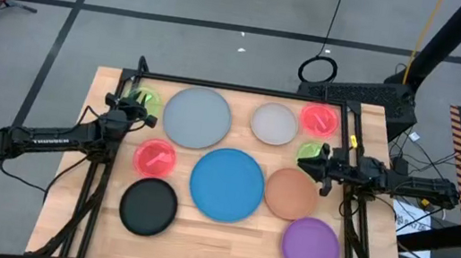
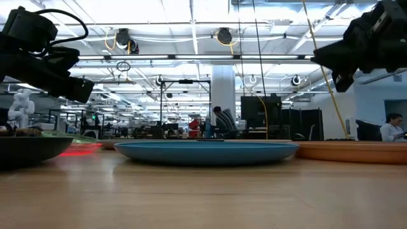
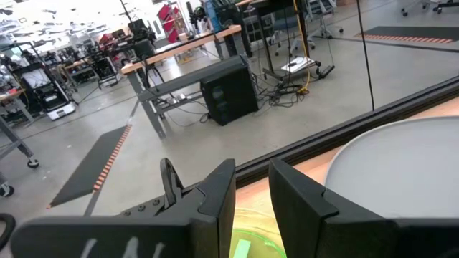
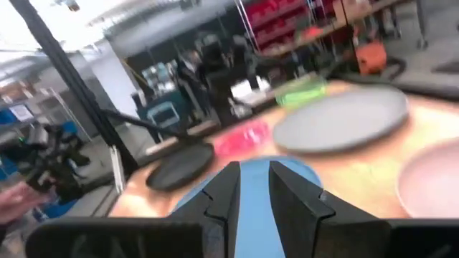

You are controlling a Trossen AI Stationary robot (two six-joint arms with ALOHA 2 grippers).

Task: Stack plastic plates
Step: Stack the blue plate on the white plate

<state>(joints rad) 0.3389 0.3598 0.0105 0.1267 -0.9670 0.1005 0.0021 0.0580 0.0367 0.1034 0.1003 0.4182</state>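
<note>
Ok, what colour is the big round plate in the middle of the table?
Blue. The large round plastic plate at the table's centre shows best in the high view.

One camera is looking straight down on my whole table (image 1: 223,246). Another is sitting at tabletop level, facing the room. My wrist cameras are peering past my fingers; both overhead and low views are sharing the blue plate (image 1: 226,185).

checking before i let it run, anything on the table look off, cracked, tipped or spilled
Nothing stands out. The plates lie flat and apart on the table, none stacked: blue plate in the middle, grey plate behind it, black plate and purple plate in front. The left hand and right hand hover, holding nothing.
</note>
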